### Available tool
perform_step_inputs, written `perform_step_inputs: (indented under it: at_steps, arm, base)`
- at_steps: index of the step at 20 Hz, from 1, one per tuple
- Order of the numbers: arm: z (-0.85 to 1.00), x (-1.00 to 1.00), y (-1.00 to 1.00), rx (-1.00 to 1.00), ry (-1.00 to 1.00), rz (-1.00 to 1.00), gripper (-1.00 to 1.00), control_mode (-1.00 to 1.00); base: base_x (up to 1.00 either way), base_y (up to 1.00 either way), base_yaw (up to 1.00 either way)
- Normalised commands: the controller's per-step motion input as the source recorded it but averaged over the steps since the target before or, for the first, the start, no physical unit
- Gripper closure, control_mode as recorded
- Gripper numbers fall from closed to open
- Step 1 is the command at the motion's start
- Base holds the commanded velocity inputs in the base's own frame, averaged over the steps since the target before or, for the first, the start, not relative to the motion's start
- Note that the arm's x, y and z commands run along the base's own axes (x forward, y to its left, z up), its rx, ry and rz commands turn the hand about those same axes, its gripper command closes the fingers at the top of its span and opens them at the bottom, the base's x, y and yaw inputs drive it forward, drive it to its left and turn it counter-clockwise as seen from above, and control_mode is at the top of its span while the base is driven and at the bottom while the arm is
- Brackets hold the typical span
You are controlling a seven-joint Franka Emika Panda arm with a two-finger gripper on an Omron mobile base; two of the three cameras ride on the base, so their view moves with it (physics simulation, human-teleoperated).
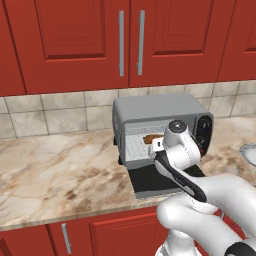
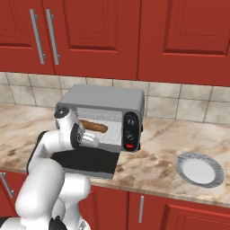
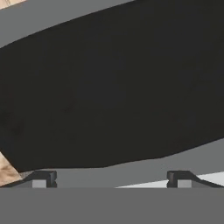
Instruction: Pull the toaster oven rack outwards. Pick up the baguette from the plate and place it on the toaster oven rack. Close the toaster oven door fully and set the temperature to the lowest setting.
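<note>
The toaster oven (image 1: 155, 107) (image 2: 103, 96) stands at the back of the counter. Its toaster oven door (image 1: 150, 181) (image 2: 90, 161) lies folded down flat in front of it. Inside, the baguette (image 1: 151, 138) (image 2: 94, 126) lies on the toaster oven rack (image 1: 136, 146) (image 2: 114, 131). Off to the right, the plate (image 2: 199, 169) (image 1: 250, 152) holds nothing. My gripper (image 3: 111, 179) hangs open just above the door's dark glass (image 3: 109, 87), in front of the oven mouth, with nothing between its tips.
Two black knobs (image 2: 130, 120) and a red button (image 2: 130, 146) sit on the oven's right panel. Red wall cabinets (image 1: 125, 40) hang above. The marble counter (image 1: 60, 170) stretches to the left of the oven and ends at the front edge.
</note>
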Motion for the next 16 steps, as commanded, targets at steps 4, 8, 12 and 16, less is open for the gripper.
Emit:
perform_step_inputs:
  at_steps: [4,8,12,16]
  arm:
    - [-0.35,0.35,0.07,-0.07,0.00,0.00,-1.00,-1.00]
    - [-0.31,0.36,0.07,-0.06,-0.02,0.00,-1.00,-1.00]
    - [-0.28,0.36,0.06,-0.05,-0.03,0.00,-1.00,-1.00]
    - [-0.15,0.29,0.02,-0.03,-0.08,0.00,-1.00,-1.00]
  base:
    - [0.00,0.00,0.00]
    - [0.00,0.00,0.00]
    - [0.00,0.00,0.00]
    - [0.00,0.00,0.00]
